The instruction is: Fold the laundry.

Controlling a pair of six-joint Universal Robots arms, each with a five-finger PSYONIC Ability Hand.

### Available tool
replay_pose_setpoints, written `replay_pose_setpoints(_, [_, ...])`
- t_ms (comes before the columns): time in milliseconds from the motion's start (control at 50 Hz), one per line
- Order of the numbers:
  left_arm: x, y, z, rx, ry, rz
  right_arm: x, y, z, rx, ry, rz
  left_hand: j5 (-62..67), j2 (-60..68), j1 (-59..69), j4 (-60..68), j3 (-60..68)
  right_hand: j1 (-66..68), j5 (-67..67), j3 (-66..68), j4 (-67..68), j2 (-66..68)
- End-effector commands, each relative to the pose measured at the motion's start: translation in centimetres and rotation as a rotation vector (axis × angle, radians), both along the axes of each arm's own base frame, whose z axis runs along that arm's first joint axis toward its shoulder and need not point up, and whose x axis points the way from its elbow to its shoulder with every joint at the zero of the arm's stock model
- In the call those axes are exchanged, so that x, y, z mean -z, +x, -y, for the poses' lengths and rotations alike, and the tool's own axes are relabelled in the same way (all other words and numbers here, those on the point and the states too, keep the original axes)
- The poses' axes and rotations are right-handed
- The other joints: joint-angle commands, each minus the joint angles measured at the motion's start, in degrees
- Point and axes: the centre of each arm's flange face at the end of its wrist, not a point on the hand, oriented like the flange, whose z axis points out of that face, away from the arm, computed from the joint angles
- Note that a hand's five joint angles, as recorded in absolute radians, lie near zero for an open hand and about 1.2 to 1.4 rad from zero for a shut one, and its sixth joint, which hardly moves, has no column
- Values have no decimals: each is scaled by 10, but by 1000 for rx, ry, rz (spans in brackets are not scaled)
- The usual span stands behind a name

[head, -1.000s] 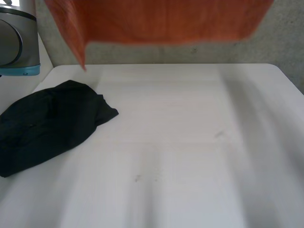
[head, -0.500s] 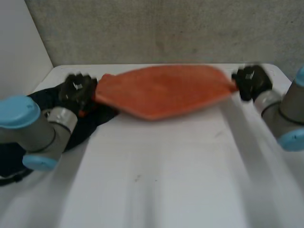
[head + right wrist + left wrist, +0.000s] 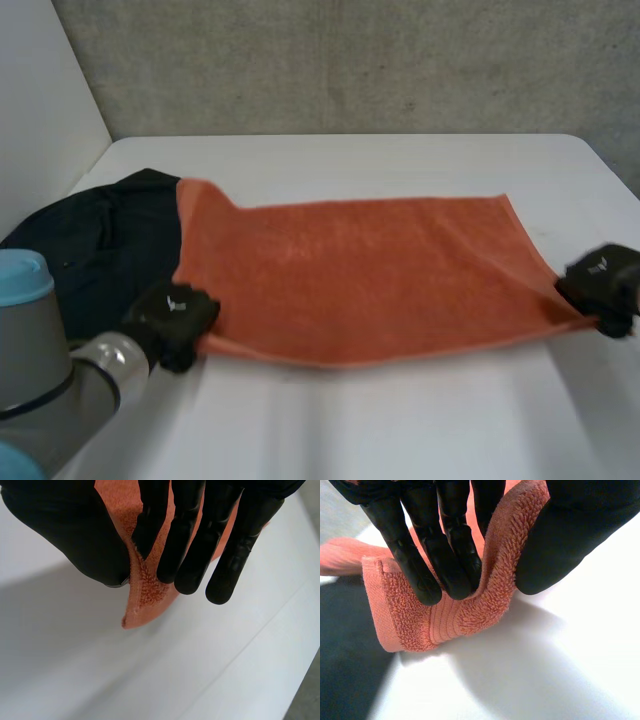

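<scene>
The orange towel [image 3: 350,280] lay spread open across the middle of the white table [image 3: 400,430], its long edges running from one arm's side to the other. Its surface was mostly flat, with the nearer long edge sagging slightly between the two held corners. The far corner on the robot's left side rested on top of a crumpled black garment [image 3: 95,250], which sat on the table's left part, partly under the towel's short edge.

The left hand [image 3: 172,322] gripped the near left corner of the towel. In the left wrist view its fingers [image 3: 447,555] were close together and pressed into a fold of the terry cloth, with the thumb [image 3: 570,540] on the other side of that fold, so the corner was pinched between them just above the table. The hemmed end of the towel curled outward below the fingertips.

The right hand [image 3: 600,285] held the near right corner, close to the table's right edge. In the right wrist view its fingers [image 3: 185,545] were straight and slightly fanned, and the towel's corner was clamped between them and the thumb [image 3: 75,535], its tip poking out below.

The left arm [image 3: 50,400], grey with a light-blue cap, reached in from the near left. A grey wall [image 3: 350,60] stood behind the table.
</scene>
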Motion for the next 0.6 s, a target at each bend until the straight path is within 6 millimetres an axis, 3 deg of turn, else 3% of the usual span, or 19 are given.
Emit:
replay_pose_setpoints(20, [0,5,-42,28,173,60,-3,-20,-31,-42,97,-111,151,115,142,111,115,237,128,128,119,133])
replay_pose_setpoints(100, [0,3,-48,45,176,64,-3,-19,-37,-52,96,-116,151,115,142,111,115,237,128,128,119,133])
replay_pose_setpoints(180, [-2,3,-40,35,144,50,-1,-19,-36,-49,87,-110,118,82,109,78,82,237,128,128,119,133])
replay_pose_setpoints(200, [-3,2,-37,32,125,44,0,-19,-36,-48,81,-110,-69,-105,-78,-109,-105,237,128,128,119,133])
replay_pose_setpoints(260, [-5,1,-30,26,93,34,2,-20,-31,-43,53,-113,-351,-387,-360,-391,-387,237,128,128,119,133])
replay_pose_setpoints(280, [-9,1,-23,14,61,20,3,-20,-30,-42,46,-115,-522,-558,-531,-562,-558,237,128,128,119,133])
replay_pose_setpoints(300, [-12,2,-19,7,43,12,3,-21,-28,-40,37,-116,-549,-585,-558,-589,-585,237,128,128,119,133])
replay_pose_setpoints(420, [-53,25,28,-114,-177,-52,6,-28,-22,-12,9,-124,-549,-585,-558,-589,-585,237,128,128,119,133])
replay_pose_setpoints(500, [-67,45,61,-164,-262,-79,9,-27,-23,-13,19,-117,-549,-585,-558,-589,-585,237,128,128,119,133])
replay_pose_setpoints(560, [-67,57,79,-170,-270,-91,9,-27,-24,-12,21,-113,-549,-585,-558,-589,-585,237,128,128,119,133])
replay_pose_setpoints(600, [-55,65,96,-166,-232,-100,10,-27,-23,-7,18,-108,-547,-583,-556,-587,-583,237,128,128,119,133])
